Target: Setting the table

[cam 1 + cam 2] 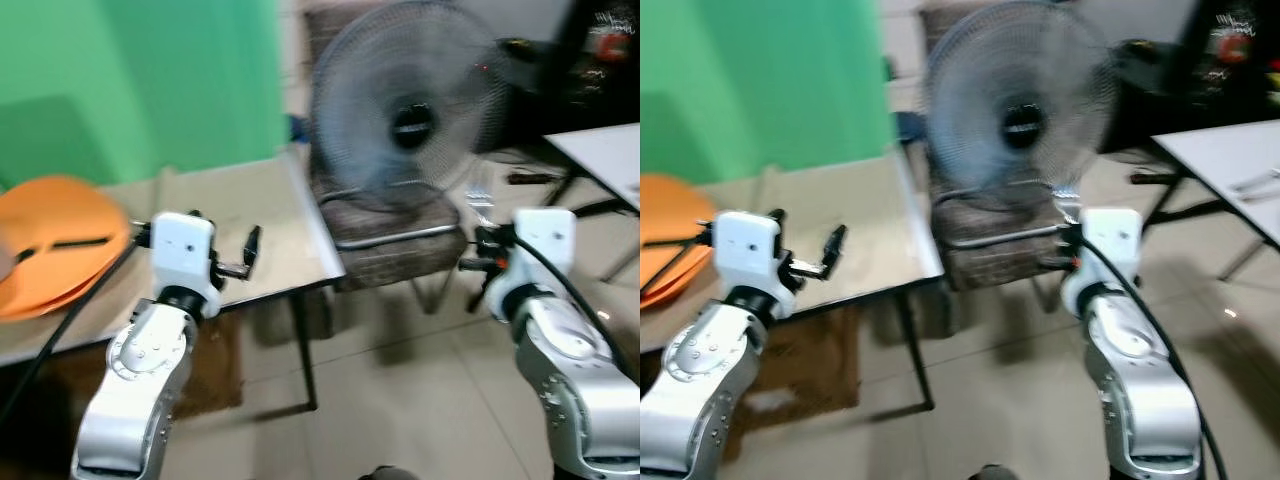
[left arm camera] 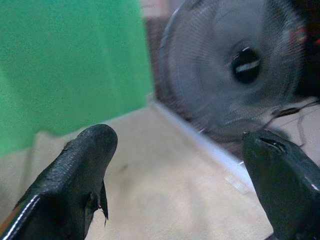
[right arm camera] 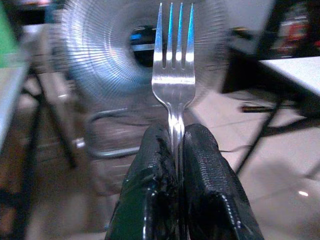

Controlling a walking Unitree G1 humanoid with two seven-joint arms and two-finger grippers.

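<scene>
The right gripper (image 3: 175, 150) pinches a fork (image 3: 173, 65) by its handle, 4 tines up, before a blurred fan (image 1: 410, 110); the handle's lower part is hidden. The left gripper (image 2: 175, 175), fingers spread and empty, hovers over the beige table (image 1: 270, 215) near a cut-off orange mat (image 1: 55, 240)

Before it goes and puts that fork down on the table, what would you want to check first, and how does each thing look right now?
1. Fork gripped: ok, the right gripper has its jaws closed on the handle, tines pointing out.
2. Fork straight in the grip: ok, it runs in line with the fingers.
3. Left gripper free: ok, jaws open with nothing between them, over the table.
4. Bare table surface near the corner: ok.
5. Right gripper over the table: not ok, it hangs off the edge, in front of the fan.
6. Orange item out of the way: ok, it lies at the far left.
</scene>
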